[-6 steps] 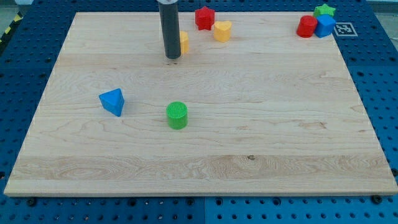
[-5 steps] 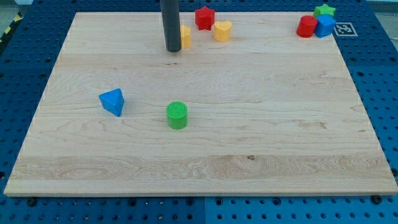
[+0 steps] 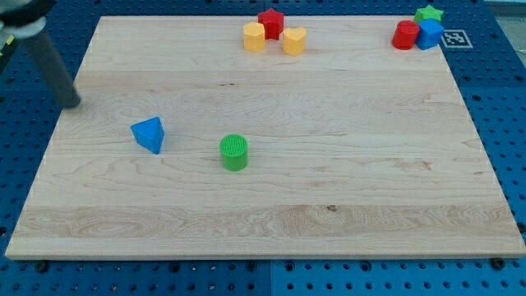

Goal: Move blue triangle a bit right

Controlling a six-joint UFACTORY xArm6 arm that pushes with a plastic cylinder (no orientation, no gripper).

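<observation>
The blue triangle (image 3: pixel 149 133) lies on the wooden board (image 3: pixel 329 164) at the view's left, a little above the middle height. My tip (image 3: pixel 74 104) is at the board's left edge, up and to the left of the blue triangle, apart from it by a clear gap. The rod is blurred and slants up to the view's top left corner. A green cylinder (image 3: pixel 234 152) stands to the right of the blue triangle.
Two yellow blocks (image 3: pixel 254 36) (image 3: pixel 293 40) and a red block (image 3: pixel 270 22) cluster at the top middle. A red block (image 3: pixel 404 35), a blue cube (image 3: pixel 429 34) and a green star (image 3: pixel 428 14) sit at the top right corner.
My tip has swept from the top middle, beside the left yellow block, far to the left and down to the board's left edge. Only the left yellow block has moved, a little up and to the right.
</observation>
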